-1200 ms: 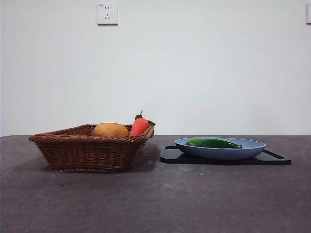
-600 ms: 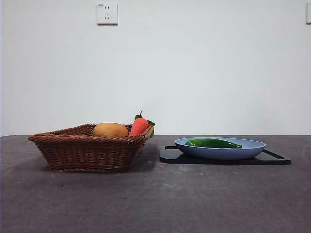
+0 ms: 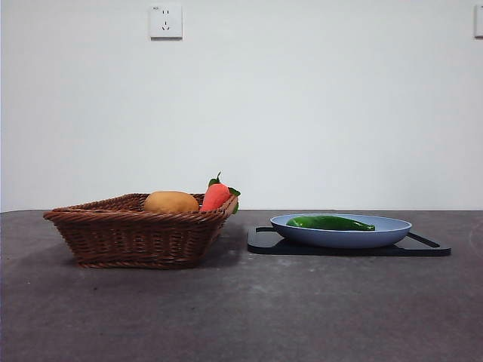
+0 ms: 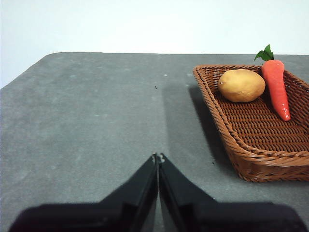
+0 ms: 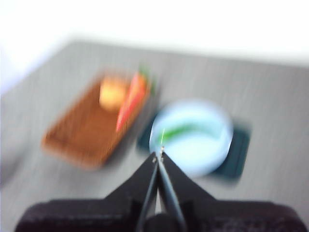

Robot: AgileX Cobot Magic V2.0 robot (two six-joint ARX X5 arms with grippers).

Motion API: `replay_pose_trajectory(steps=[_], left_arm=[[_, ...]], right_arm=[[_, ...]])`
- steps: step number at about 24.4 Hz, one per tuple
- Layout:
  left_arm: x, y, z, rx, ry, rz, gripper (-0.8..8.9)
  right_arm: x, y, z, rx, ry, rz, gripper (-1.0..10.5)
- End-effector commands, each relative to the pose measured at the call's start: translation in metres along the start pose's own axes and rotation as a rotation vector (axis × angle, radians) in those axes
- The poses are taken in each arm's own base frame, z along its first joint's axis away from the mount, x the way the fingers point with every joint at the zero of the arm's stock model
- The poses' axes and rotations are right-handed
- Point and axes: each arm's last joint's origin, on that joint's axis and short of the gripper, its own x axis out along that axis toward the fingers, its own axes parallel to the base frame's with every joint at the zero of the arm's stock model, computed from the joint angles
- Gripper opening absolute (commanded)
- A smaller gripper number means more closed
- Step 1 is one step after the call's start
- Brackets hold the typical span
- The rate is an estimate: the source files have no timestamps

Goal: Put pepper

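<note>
The dark green pepper (image 3: 330, 223) lies in a pale blue plate (image 3: 392, 232) that rests on a black tray (image 3: 264, 242) at the right of the table. In the blurred right wrist view the pepper (image 5: 186, 130) lies in the plate (image 5: 212, 154), far below my right gripper (image 5: 158, 156), whose jaws are shut and empty. My left gripper (image 4: 158, 157) is shut and empty over bare table beside the basket. Neither gripper shows in the front view.
A brown wicker basket (image 3: 113, 234) stands left of the tray and holds a yellow-orange potato (image 3: 171, 202) and a red-orange carrot (image 3: 216, 195) with green leaves. The left wrist view shows the basket (image 4: 231, 130), potato (image 4: 241, 85) and carrot (image 4: 276, 87).
</note>
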Motion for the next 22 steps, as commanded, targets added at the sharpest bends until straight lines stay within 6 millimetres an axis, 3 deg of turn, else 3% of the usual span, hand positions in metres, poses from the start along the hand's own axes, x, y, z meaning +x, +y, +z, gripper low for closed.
replay_pose_trajectory(steps=[1,5,11,16,22], left_arm=[[0.001,0.0,-0.002,-0.007,-0.005,0.001,0.08],[0.001,0.0,-0.002,-0.007,-0.005,0.001,0.08],[0.001,0.0,-0.002,-0.007,-0.005,0.001,0.08],[0.001,0.0,-0.002,-0.006,-0.005,0.001,0.08],[0.001,0.0,-0.002,-0.007,-0.005,0.001,0.08]], right_arm=[[0.005,-0.001,-0.026,-0.009,-0.1,-0.022,0.0],[0.029,-0.007,-0.089,-0.067,-0.265,-0.039,0.0],[0.059,-0.017,-0.148,-0.037,-0.362,-0.131,0.0],[0.076,-0.023,-0.187,0.009,-0.359,-0.19,0.0],[0.09,-0.027,-0.215,0.022,-0.322,-0.211,0.0]])
